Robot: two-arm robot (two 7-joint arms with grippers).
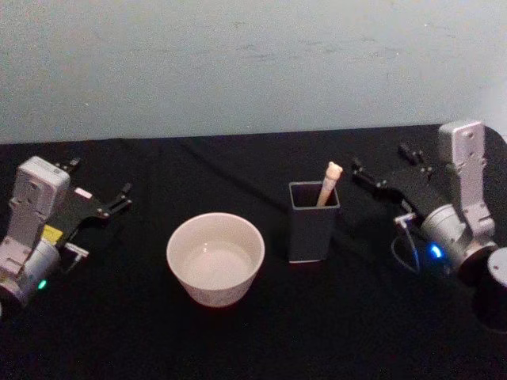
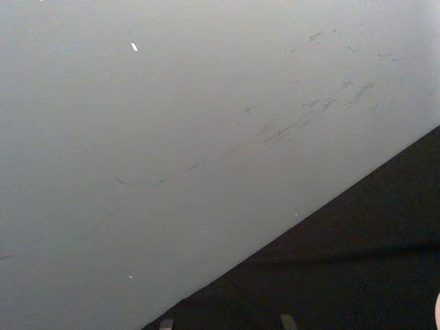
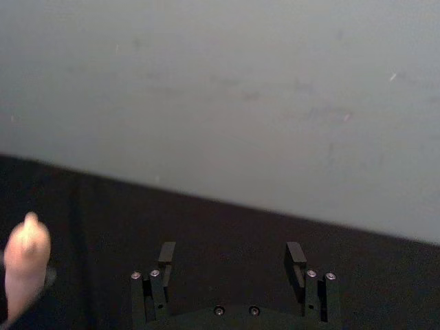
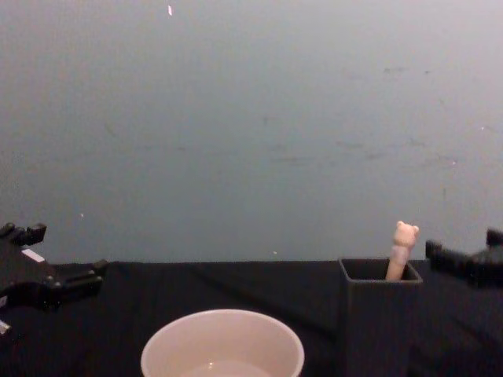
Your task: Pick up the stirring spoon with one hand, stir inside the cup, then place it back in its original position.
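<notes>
The stirring spoon (image 1: 329, 184) stands in the dark grey square holder (image 1: 314, 222), its beige bear-topped handle sticking out; its bowl is hidden inside. From the chest, the spoon (image 4: 402, 250) leans in the holder (image 4: 380, 322). The cream cup (image 1: 215, 257) sits left of the holder, rim up, and shows low in the chest view (image 4: 222, 345). My right gripper (image 1: 380, 164) hovers open just right of the holder, holding nothing; the right wrist view shows its fingers spread (image 3: 231, 256) and the bear head (image 3: 26, 260) blurred to one side. My left gripper (image 1: 99, 184) hovers open at the table's left.
A black cloth covers the table (image 1: 253, 340), with a pale grey wall (image 1: 253, 63) behind it. Free room lies between the cup and the left arm, and along the front edge. The right arm's silver body (image 1: 463, 222) stands at the table's right side.
</notes>
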